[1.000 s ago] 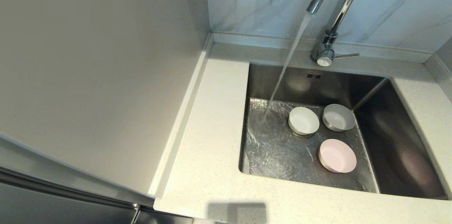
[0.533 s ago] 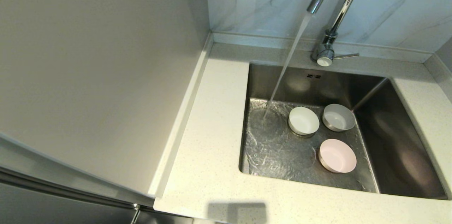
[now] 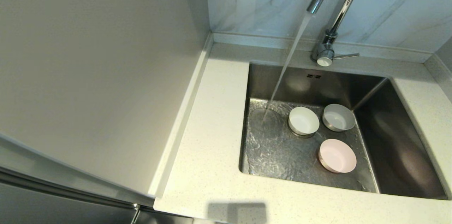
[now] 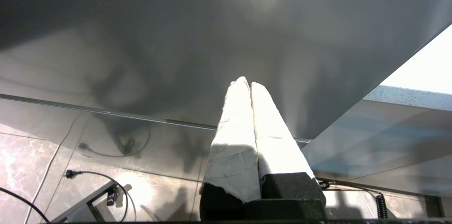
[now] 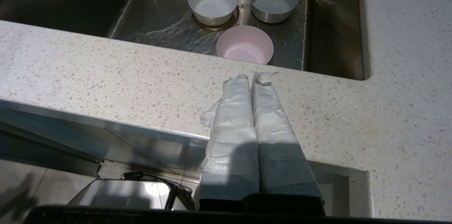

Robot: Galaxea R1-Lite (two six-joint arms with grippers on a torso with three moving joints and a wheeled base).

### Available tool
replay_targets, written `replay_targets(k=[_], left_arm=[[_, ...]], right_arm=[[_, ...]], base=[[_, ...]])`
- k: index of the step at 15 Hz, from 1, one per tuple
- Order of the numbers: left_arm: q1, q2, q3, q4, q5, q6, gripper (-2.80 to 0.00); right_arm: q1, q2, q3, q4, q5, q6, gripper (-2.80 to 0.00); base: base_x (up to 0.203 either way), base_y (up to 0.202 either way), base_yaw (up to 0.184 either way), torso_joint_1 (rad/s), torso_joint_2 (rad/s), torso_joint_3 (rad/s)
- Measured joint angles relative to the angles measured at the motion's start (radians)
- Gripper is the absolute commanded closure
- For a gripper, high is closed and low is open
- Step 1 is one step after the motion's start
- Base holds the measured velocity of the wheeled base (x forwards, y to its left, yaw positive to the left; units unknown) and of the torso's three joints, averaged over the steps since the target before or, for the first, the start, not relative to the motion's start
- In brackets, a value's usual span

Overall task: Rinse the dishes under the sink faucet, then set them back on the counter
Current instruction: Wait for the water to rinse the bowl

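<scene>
Three small bowls stand on the floor of the steel sink (image 3: 399, 153): a white bowl (image 3: 304, 121) over the drain, a light grey bowl (image 3: 339, 117) to its right and a pale pink bowl (image 3: 337, 155) nearer me. The chrome faucet (image 3: 333, 19) runs, its stream landing on the sink floor left of the white bowl. In the right wrist view my right gripper (image 5: 251, 77) is shut and empty, low over the counter's (image 5: 106, 75) front edge, short of the pink bowl (image 5: 245, 44). My left gripper (image 4: 246, 82) is shut and empty, parked below beside a grey cabinet. Neither arm shows in the head view.
A tall grey cabinet panel (image 3: 91, 75) rises along the left of the counter (image 3: 212, 139). The marbled wall (image 3: 388, 8) stands behind the faucet. The faucet's lever (image 3: 346, 56) points right. Cables lie on the tiled floor (image 4: 70, 167) below.
Only the water's ripples on the sink floor have shifted. The bowls have not moved.
</scene>
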Motion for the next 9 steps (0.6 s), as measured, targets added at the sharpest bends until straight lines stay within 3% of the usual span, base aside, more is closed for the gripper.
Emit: replay_targets(k=[9], left_arm=[[0.0, 0.0, 0.0, 0.0, 0.0, 0.0, 0.0]], right_arm=[[0.0, 0.0, 0.0, 0.0, 0.0, 0.0, 0.0]], base=[[0.0, 0.0, 0.0, 0.0, 0.0, 0.0]])
